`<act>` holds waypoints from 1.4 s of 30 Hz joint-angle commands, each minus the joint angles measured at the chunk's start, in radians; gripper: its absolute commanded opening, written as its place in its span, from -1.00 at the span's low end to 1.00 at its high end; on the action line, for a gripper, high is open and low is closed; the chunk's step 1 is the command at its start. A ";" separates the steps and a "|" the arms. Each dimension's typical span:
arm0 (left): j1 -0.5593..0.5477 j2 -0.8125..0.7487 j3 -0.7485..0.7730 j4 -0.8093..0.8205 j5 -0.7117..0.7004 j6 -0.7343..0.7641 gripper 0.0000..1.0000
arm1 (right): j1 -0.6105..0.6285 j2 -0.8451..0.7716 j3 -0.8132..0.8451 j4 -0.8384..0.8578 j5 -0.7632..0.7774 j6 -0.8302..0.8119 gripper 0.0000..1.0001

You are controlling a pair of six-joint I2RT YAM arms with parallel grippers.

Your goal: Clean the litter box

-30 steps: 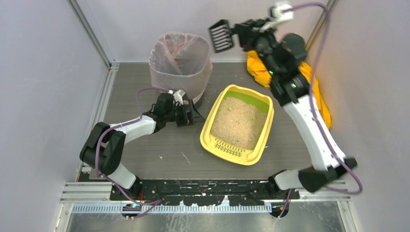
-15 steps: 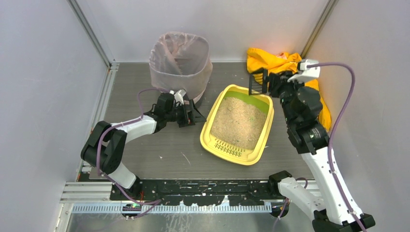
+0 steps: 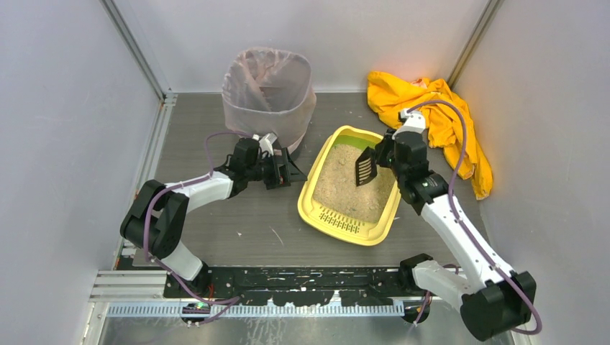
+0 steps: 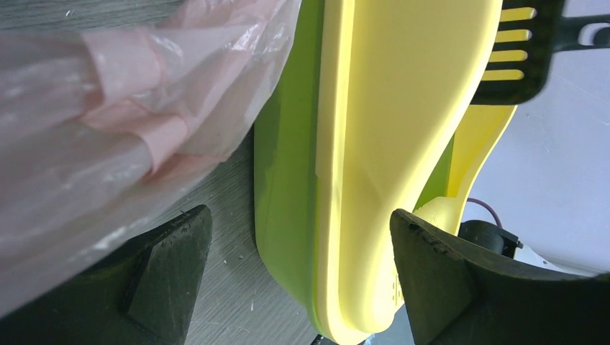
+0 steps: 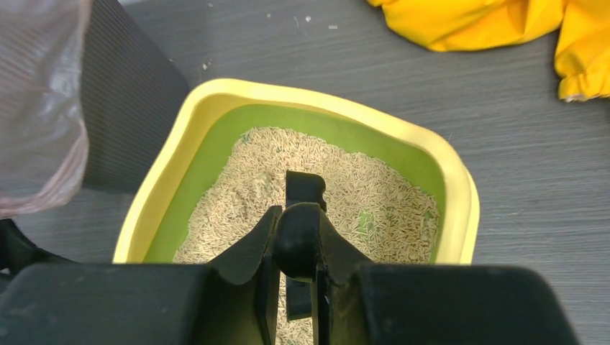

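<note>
The yellow litter box point(image 3: 311, 194) with a green inner rim and beige litter point(image 3: 345, 188) lies mid-table. My right gripper point(image 3: 387, 154) is shut on the handle of a black slotted scoop point(image 3: 365, 167), whose head hangs just over the litter at the box's far end. In the right wrist view the gripper point(image 5: 296, 241) clamps the scoop handle point(image 5: 298, 233) above the litter point(image 5: 360, 187) and rim point(image 5: 216, 90). My left gripper point(image 3: 290, 175) is open beside the box's left edge. In its wrist view point(image 4: 298, 223) the box wall point(image 4: 374, 144) sits between the jaws, touching neither.
A tall bin lined with a pinkish bag point(image 3: 267, 90) stands at the back left, close to the left gripper; the bag point(image 4: 108, 108) fills the left of that wrist view. A yellow cloth point(image 3: 446, 118) lies crumpled at the back right, also showing in the right wrist view point(image 5: 503, 21).
My right arm has swung the scoop down from high near the bin to just over the litter at the box's far end. The left arm has not moved.
</note>
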 commanded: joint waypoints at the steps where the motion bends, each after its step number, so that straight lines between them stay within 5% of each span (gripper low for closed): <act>1: -0.002 -0.013 0.022 0.038 0.015 0.016 0.86 | -0.005 0.067 -0.018 0.191 -0.004 0.033 -0.99; 9: -0.002 -0.005 0.021 0.046 0.020 0.016 0.85 | -0.115 0.156 -0.013 0.289 -0.100 0.074 -0.99; 29: -0.002 -0.008 0.022 0.042 0.021 0.017 0.84 | -0.128 0.332 -0.085 0.470 -0.220 0.141 -0.99; 42: -0.002 -0.006 0.020 0.045 0.020 0.015 0.84 | -0.137 0.326 -0.280 0.696 -0.456 0.375 -0.99</act>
